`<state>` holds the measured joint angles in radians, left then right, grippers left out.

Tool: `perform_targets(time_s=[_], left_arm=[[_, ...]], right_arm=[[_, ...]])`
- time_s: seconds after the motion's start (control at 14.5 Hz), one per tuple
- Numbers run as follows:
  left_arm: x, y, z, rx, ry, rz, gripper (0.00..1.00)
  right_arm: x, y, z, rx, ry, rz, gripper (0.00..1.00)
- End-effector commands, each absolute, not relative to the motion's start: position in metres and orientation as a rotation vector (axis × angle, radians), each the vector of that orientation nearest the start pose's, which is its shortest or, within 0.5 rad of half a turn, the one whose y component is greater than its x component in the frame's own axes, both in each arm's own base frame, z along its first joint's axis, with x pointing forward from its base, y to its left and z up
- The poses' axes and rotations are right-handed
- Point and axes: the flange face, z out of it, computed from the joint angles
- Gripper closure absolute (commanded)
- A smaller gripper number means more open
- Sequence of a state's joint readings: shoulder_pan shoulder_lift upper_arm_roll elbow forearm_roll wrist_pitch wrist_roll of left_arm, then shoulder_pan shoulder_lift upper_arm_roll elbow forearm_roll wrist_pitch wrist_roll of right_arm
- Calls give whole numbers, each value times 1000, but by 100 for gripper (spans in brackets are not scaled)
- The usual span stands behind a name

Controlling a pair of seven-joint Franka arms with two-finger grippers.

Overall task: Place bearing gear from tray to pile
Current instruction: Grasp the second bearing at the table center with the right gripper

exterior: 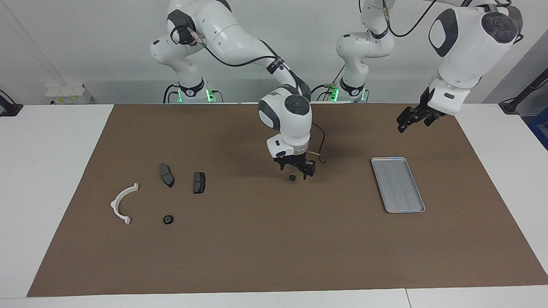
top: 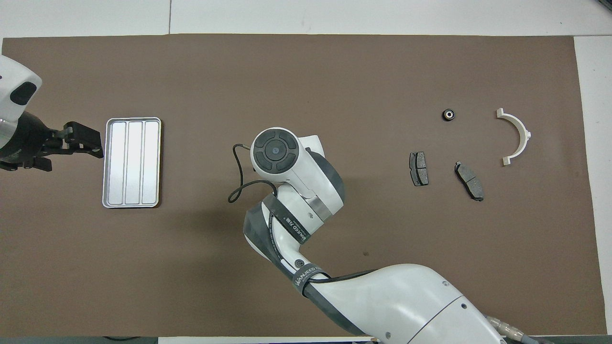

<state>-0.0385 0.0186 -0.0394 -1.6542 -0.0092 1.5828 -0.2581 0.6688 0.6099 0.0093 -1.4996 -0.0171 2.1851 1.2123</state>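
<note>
A small black bearing gear (exterior: 292, 177) lies on the brown mat, midway between the tray and the pile. My right gripper (exterior: 294, 172) hangs low over it, open, with one finger on each side of it. In the overhead view the right arm's wrist (top: 276, 152) hides both gripper and gear. The silver tray (exterior: 398, 185) (top: 131, 162) holds nothing. The pile is a white arc (exterior: 123, 203) (top: 515, 136) and two dark pads (exterior: 166, 175) (exterior: 199, 182). My left gripper (exterior: 412, 119) (top: 86, 143) waits open in the air beside the tray.
A second black bearing gear (exterior: 168, 220) (top: 448, 114) lies beside the white arc, farther from the robots than the pads (top: 419, 168) (top: 469, 180). The brown mat (exterior: 274, 256) covers most of the white table.
</note>
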Motion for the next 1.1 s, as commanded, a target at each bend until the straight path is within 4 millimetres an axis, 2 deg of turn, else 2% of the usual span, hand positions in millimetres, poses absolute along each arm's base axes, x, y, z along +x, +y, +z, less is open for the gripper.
perform_targets(time_s=[0.0,0.14,0.69,0.83,1.03], left_arm=[[544,-52,579,-3136,-246,146,0],[544,-55,582,-3138,-236,135,0],[542,-43,593,-3155,-274,113,0],[538,-44,601,-3156,-274,96,0],[537,-49,600,-3158,-255,86,0]], right_arm=[[566,447,309,-2966,808,-119,0],[565,447,303,-2978,800,-121,1],[555,447,283,-3016,778,-89,10],[554,447,283,-3014,782,-83,17],[553,448,283,-3014,787,-71,42]])
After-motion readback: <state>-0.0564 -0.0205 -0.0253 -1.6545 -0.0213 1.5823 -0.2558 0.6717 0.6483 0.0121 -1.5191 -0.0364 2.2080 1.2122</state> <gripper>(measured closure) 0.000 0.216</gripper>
